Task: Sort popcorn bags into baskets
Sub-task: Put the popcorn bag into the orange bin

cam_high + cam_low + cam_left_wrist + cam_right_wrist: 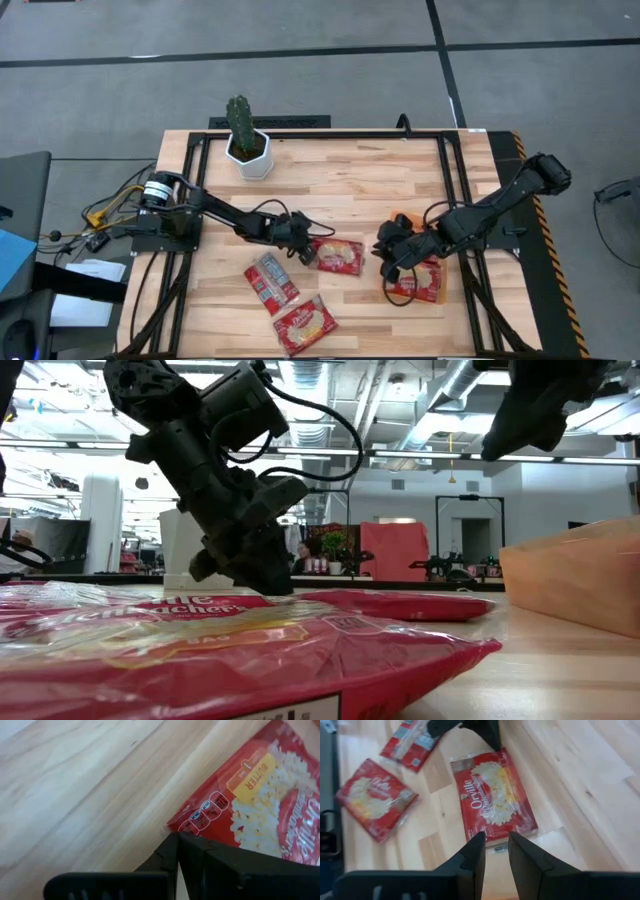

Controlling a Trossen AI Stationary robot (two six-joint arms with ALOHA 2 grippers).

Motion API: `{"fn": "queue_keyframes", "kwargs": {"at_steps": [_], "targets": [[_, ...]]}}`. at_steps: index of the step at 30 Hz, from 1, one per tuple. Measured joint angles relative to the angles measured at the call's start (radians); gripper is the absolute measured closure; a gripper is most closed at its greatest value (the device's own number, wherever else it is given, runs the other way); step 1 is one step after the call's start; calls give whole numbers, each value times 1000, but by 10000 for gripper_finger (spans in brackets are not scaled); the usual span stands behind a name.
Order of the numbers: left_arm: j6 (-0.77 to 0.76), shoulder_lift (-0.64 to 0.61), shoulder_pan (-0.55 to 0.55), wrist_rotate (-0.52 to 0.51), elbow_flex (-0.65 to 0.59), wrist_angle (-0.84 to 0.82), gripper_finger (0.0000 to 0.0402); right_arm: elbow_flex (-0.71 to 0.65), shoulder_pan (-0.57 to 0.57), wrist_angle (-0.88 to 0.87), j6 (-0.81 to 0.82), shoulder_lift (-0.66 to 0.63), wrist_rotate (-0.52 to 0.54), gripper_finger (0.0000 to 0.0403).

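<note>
On the pale wooden table [350, 190], the left gripper [300, 243], fingers together, rests at the corner of a flat red popcorn bag [339, 257] lying mid-table, long axis left-right. It likely must open to grasp. The right gripper [386, 262], slightly parted, hovers beside the translucent orange tray [402, 220].

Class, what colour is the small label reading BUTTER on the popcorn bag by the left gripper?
Yellow with red lettering, on the flat red popcorn bag; the left wrist view shows it best.
</note>
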Motion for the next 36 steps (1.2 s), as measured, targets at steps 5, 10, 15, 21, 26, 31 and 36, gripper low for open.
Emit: {"fn": "queue_keyframes", "kwargs": {"at_steps": [5,10,15,21,26,31,36], "targets": [[-4,-114,-2,-6,-9,-84,401,0,-26,14,-1,64,13,294],[33,-255,-35,-107,-26,-56,401,0,-32,76,-7,130,-4,294],[92,-247,-57,-82,-36,21,401,0,-32,171,-36,197,-14,294],[207,-187,-11,-67,-37,9,401,-1,-35,231,-36,245,-70,294],[248,-125,40,27,-36,14,401,1,-38,254,-27,263,-91,294],[105,-85,67,29,-32,-7,401,1,-38,245,2,261,-87,294],[-117,-90,68,-25,-29,-92,402,1,-52,228,91,261,-75,294]]}}
